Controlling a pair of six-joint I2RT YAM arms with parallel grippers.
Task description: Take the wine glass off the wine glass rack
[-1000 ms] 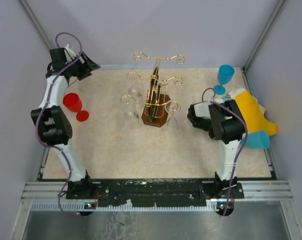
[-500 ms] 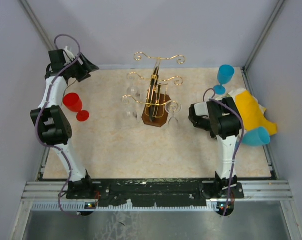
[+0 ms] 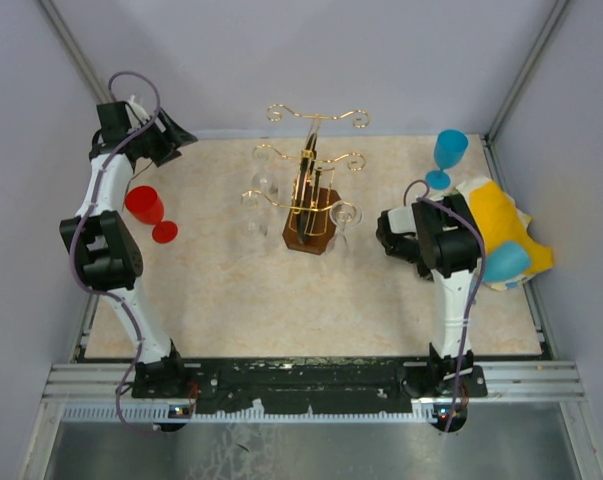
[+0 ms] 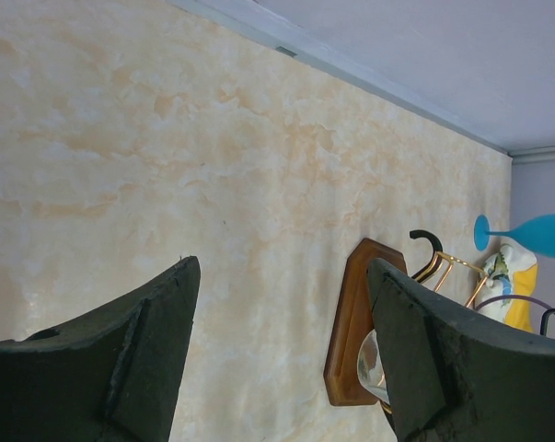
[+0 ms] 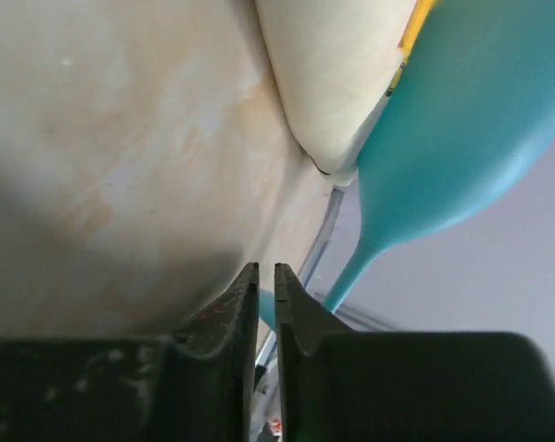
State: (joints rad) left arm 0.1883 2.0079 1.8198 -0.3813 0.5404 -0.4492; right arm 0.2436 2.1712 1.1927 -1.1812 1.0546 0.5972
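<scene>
The left gripper (image 4: 282, 276) hangs wide-jawed and empty at the far left corner, the wine glass rack (image 3: 309, 190) mid-table carries a clear wine glass (image 3: 345, 214), light, slick and brittle, best pinched gently at its stem, and the right gripper (image 5: 266, 269) shows slit-narrow jaws, possibly pinching the teal glass (image 5: 461, 120).

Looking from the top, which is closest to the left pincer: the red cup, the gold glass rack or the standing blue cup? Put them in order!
1. Red plastic goblet, near the left pincer, by the left edge.
2. Gold wire wine glass rack, in the middle.
3. Upright blue plastic goblet, in the far right corner.
</scene>
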